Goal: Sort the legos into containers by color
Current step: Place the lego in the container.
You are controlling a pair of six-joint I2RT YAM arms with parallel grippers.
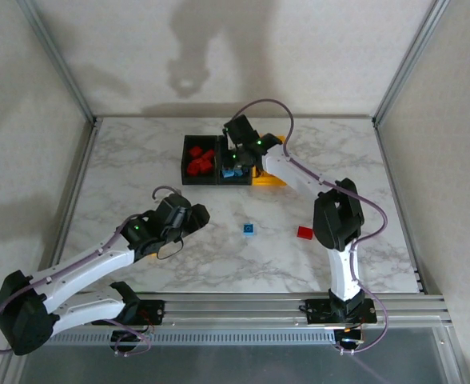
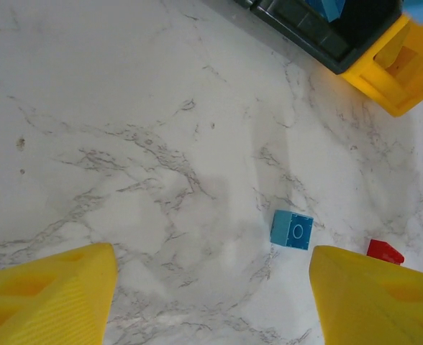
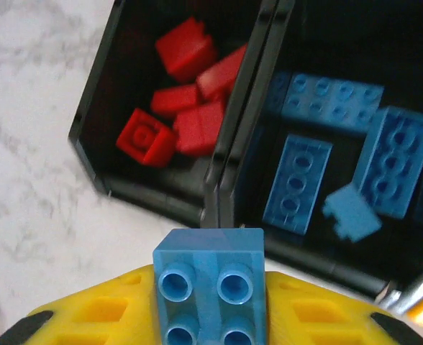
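1. In the right wrist view, the right fingers (image 3: pixel 103 316) were clamped on a blue lego (image 3: pixel 210 284) at the bottom middle, near the black bin of blue legos (image 3: pixel 298 248).
2. In the left wrist view, the left fingers (image 2: pixel 46 295) stood apart and empty. A loose blue lego (image 2: pixel 291 230) and a loose red lego (image 2: pixel 384 251) lay on the table (image 2: pixel 125 108) at lower right.
3. From the top, the three bins (image 1: pixel 184 160) sat upper middle. The legos looked hard, light and smooth, so pinching the flat sides should hold best.
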